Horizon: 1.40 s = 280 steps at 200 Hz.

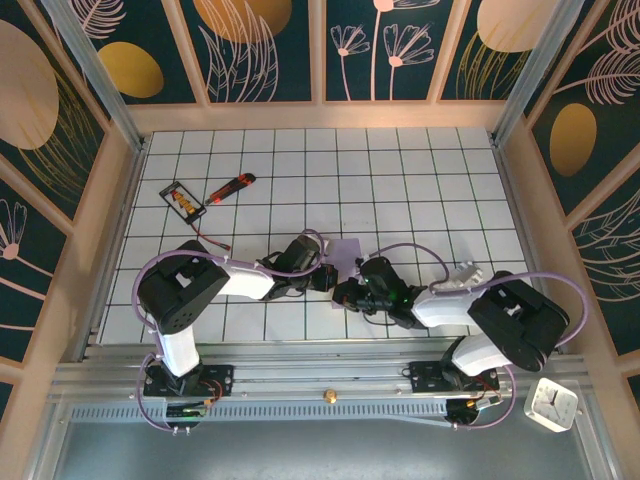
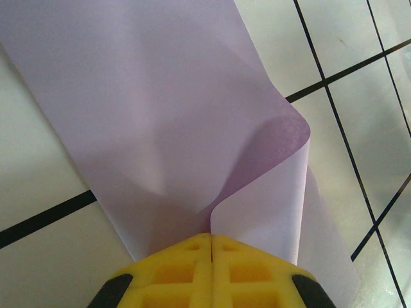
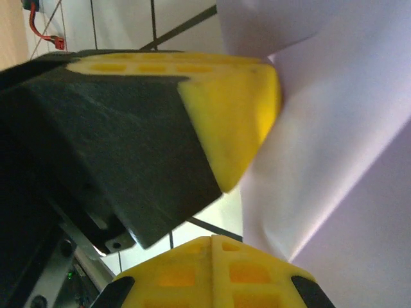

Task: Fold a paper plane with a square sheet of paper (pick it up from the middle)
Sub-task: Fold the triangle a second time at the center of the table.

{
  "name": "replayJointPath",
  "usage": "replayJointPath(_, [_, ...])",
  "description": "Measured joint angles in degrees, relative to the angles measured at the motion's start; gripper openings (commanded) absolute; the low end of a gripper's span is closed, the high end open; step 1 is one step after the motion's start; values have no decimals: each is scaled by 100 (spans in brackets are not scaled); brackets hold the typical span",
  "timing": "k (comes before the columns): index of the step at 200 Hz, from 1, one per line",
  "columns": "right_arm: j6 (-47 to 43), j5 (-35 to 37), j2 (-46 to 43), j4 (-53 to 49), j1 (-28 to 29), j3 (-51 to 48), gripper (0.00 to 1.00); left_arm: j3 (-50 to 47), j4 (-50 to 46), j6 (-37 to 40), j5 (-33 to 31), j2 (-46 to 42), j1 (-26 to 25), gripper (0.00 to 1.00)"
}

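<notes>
From above, we see the paper mid-table, at 12 o'clock of the left gripper and right gripper. Left wrist: closed jaws pinch its curled edge. We judge it light, floppy and crease-prone, best pinched at edges. Right wrist: jaws closed, paper at 3 o'clock, hold unclear.

Pale lavender sheet of paper; yellow fingers; white table with black grid.

A white table top ruled into squares by dark lines is evenly lit. Dark teal walls with gold discs and pale plant drawings, framed by wooden posts, close three sides; a metal rail runs along the near edge
</notes>
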Motion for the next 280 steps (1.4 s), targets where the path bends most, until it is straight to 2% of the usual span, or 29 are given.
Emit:
replayJointPath(58, [-17,-33,533,179,-4,92,0,0,0,2,-2,2,0,0])
replayJointPath(128, [74,20,361,258,328,-129,0,0,0,4,-7,7,0,0])
replayJointPath(189, [42,-142,46,-234,472,-170,0,24,-46,4,-20,7,-2,0])
replayJointPath(208, [-70,-293,-332,-570,295,-170,0,37,-72,7,-20,7,-2,0])
replayJointPath(238, [-374,-334,-1058,-935,-481,-35,0,50,-94,20,-20,13,-2,0])
replayJointPath(261, [-481,-328,-1158,-988,-1012,9,0,55,-96,26,-20,17,-2,0])
replayJointPath(280, [-575,-328,-1019,-1067,-1222,55,0,76,-133,26,-17,22,0,0])
